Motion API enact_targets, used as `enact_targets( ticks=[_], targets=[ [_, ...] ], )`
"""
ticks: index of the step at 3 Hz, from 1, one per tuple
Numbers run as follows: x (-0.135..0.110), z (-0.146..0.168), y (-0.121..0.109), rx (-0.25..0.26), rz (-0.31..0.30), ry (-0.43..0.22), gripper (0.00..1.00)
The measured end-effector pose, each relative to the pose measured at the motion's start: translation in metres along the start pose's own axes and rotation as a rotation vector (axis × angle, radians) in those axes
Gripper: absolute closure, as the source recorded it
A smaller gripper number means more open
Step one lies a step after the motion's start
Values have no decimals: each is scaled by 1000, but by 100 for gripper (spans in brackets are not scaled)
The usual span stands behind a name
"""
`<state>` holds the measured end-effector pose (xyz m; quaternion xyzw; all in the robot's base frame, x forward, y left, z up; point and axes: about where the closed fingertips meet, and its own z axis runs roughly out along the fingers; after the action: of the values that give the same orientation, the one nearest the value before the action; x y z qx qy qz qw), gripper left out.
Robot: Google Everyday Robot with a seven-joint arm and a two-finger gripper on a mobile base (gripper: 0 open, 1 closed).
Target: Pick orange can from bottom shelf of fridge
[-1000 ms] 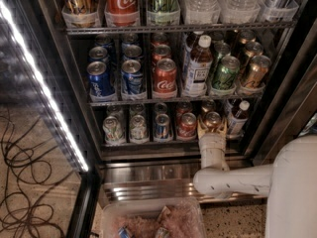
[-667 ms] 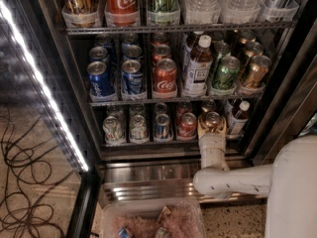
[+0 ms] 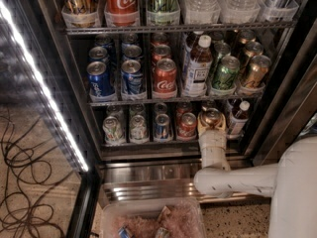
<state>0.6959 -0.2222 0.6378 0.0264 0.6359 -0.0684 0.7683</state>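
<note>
One orange can (image 3: 212, 116) sits near the 3 o'clock end of the bottom shelf (image 3: 148, 142) row in the fridge (image 3: 163, 170), w/ the gripper (image 3: 212, 126) around it, clamped or not we can't tell; we judge it light, rigid-ish, slick, dentable, so grip mid-body.

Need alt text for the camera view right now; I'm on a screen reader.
The gripper reaches into the open fridge and is at the orange can on the bottom shelf, between a red can and a small white-capped bottle.

One orange can (image 3: 212, 117), jaws at it
</note>
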Motion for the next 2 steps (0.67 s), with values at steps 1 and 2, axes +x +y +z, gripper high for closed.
enact_targets(
  ticks=[1, 2],
  targets=[
    [-34, -6, 2, -38, 4, -72, 100],
    [-53, -17, 4, -82, 13, -65, 100]
  ],
)
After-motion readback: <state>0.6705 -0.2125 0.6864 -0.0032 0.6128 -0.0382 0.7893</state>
